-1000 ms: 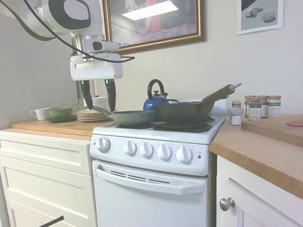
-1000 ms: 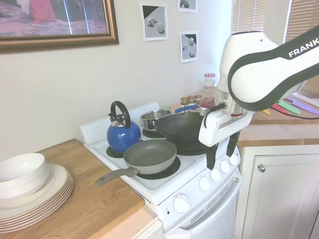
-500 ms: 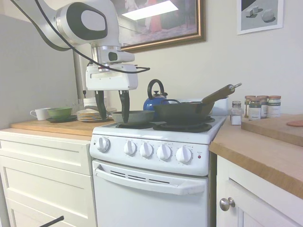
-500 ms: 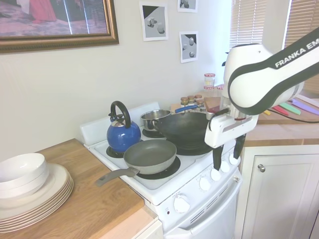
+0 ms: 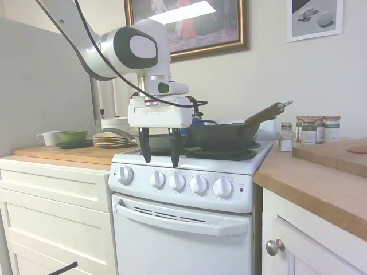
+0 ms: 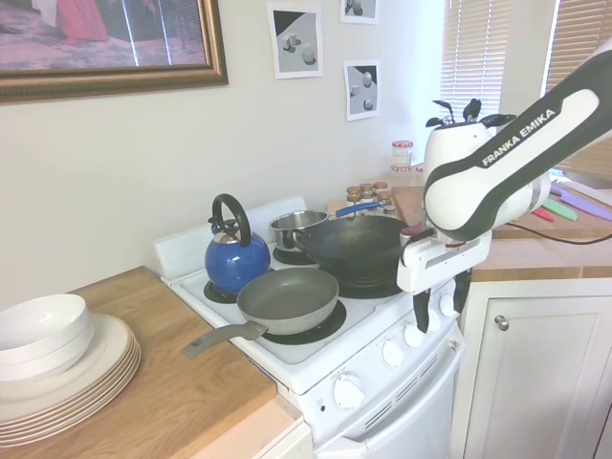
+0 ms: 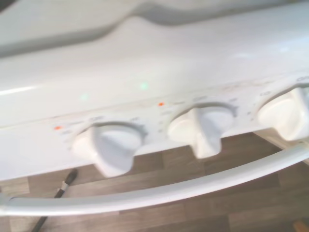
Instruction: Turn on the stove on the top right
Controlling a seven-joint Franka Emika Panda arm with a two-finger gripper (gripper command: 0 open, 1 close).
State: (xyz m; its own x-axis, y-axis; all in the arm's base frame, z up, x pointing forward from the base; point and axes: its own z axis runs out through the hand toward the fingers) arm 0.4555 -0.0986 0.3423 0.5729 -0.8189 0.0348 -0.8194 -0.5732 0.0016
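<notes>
Stove: narrow white enamel range (image 5: pixel 189 229) is standing between a white drawer cabinet under a wooden table (image 5: pixel 63 153) and a second wooden table (image 5: pixel 321 183) on the other side.
Knobs: five round white knobs (image 5: pixel 177 181) are sitting in a row on the front panel, with a small red light (image 5: pixel 241 189) just beside the last one; three knobs (image 7: pixel 199 129) are showing close up in the wrist view, above the white oven-door handle (image 7: pixel 159 192).
Jaws: the two dark fingers (image 5: pixel 144 146) of the white arm's gripper (image 5: pixel 159 153) are pointing down and standing apart, released, grasping nothing; they are hanging over the front edge of the stove, just above the second and third knobs, not touching them.
Stovetop: a grey frying pan (image 6: pixel 287 298) is resting on a front burner, a blue kettle with a black handle (image 6: pixel 234 256) behind it, a large black wok (image 6: pixel 356 247) beside the pan, and a small steel pot (image 6: pixel 296 228) at the back.
Left table: a stack of plates with a white bowl on top (image 6: pixel 57 359), a green bowl (image 5: pixel 72 136) and a white cup (image 5: pixel 50 137) are sitting there.
Right table: small spice jars (image 5: pixel 312 130) are lining up by the wall.
</notes>
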